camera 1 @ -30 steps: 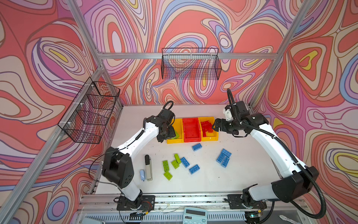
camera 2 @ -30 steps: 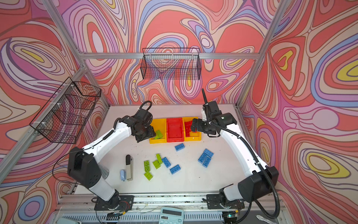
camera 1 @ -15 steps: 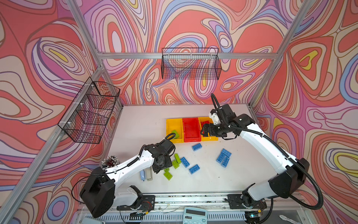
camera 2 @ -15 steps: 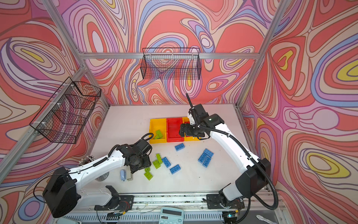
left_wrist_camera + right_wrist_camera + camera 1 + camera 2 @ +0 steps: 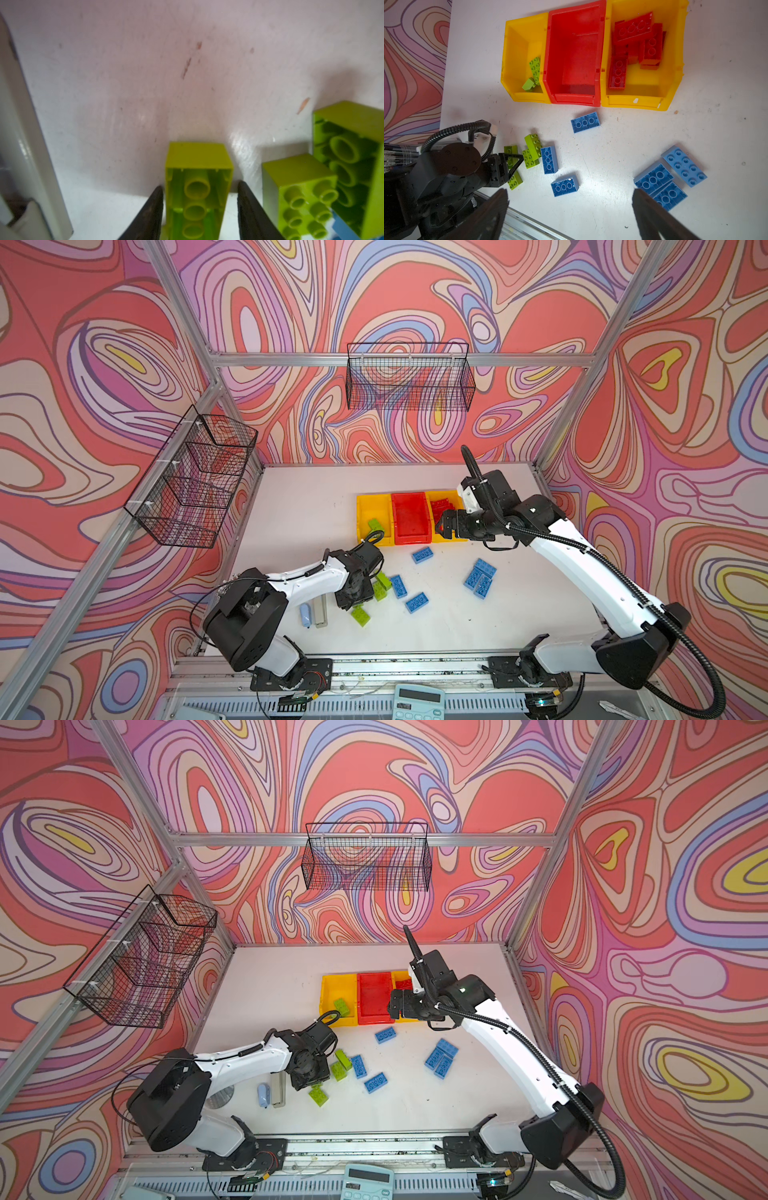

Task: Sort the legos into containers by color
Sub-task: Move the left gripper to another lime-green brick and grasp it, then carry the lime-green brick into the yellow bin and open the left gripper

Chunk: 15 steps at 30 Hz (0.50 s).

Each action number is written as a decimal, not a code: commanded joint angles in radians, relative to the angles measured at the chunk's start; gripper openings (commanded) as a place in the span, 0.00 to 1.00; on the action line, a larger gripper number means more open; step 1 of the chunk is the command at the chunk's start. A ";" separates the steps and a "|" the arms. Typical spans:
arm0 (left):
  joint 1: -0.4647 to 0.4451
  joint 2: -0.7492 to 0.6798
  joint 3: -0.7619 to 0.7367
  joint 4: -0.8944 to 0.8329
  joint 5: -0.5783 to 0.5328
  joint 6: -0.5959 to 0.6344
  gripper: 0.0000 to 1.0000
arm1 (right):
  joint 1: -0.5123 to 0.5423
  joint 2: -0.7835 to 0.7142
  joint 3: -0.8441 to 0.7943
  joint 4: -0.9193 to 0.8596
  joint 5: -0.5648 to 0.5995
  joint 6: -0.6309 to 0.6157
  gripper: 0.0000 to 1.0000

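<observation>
Left pincer [image 5: 353, 600]: in both top views I find it low at the table [image 5: 478, 635], among the loose green legos [image 5: 382, 580], just in front of the left yellow bin [image 5: 362, 510]. Its jaws are hidden under the wrist from here. The right pincer [image 5: 441, 526] hangs over the front of the right yellow bin [image 5: 442, 493], which holds the red legos [image 5: 442, 508]. The red bin [image 5: 409, 516] stands between the two yellow ones, and the three sit side by side, touching. The blue legos [image 5: 480, 577] lie scattered on the table in front of the bins, three of them touching in a cluster on the right. A pale bar [image 5: 320, 612] and a small light-blue object [image 5: 305, 614] lie beside the left arm.

Left wrist view: the left pincer [image 5: 199, 187] straddles one green lego [image 5: 198, 158] lying upside down, its hollow underside towards the camera. Both fingers [image 5: 149, 214] stand hard by its long walls. I cannot tell whether they press it or merely flank it. Two more green pieces lie just beside it.

Right wrist view: the right pincer [image 5: 571, 196] has its fingers [image 5: 496, 214] spread wide, with nothing between them, well above the table. Below it I count two green legos [image 5: 534, 68] in the left yellow bin [image 5: 519, 22], the red pile [image 5: 633, 29] in the right yellow bin [image 5: 675, 62], and six blue legos [image 5: 585, 122] on the table.
</observation>
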 commanded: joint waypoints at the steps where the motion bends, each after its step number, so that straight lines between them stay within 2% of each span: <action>1: -0.002 0.036 0.024 -0.010 -0.030 0.022 0.39 | 0.002 -0.026 -0.025 -0.031 0.039 0.033 0.98; 4: -0.002 0.041 0.073 -0.066 -0.052 0.048 0.28 | 0.002 -0.037 -0.034 -0.033 0.050 0.035 0.98; 8: -0.002 0.042 0.205 -0.181 -0.106 0.104 0.20 | 0.002 -0.041 -0.045 -0.027 0.059 0.036 0.98; 15: 0.012 0.096 0.503 -0.336 -0.176 0.199 0.20 | 0.002 -0.030 -0.052 0.008 0.060 0.034 0.98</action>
